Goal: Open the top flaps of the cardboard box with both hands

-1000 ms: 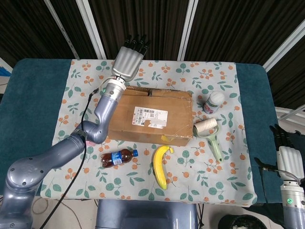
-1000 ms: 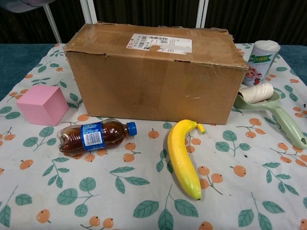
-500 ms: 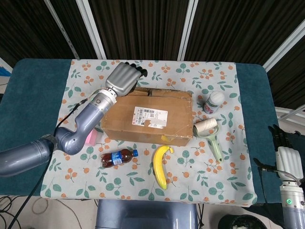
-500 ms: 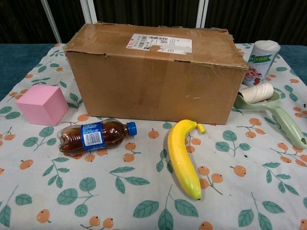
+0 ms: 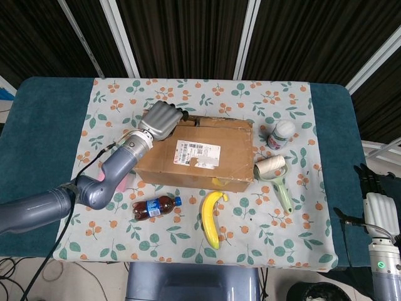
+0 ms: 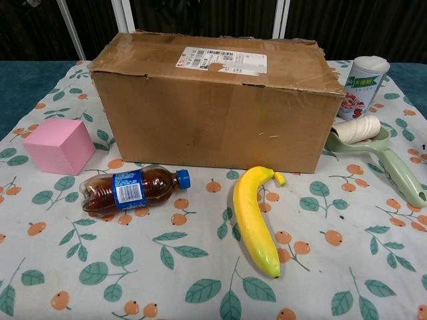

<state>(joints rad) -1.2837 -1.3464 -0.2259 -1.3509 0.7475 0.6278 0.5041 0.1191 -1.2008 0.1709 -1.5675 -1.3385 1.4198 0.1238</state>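
Lowered since the earlier frame, the left hand point(image 5: 161, 120) now sits at the box's point(image 5: 197, 155) top-left corner, fingers curled, holding nothing visible. Flaps lie shut — box mid-table. Right hand point(image 5: 380, 209) hangs off-table; fingers unclear.

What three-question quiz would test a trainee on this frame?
1. True or false: the cardboard box has its top flaps closed.
2. Which hand is at the box: A left hand, B right hand?
3. Fill in: the pink cube sits beside the box's ___ end in the chest view.

Key: 1 true; 2 A; 3 left.
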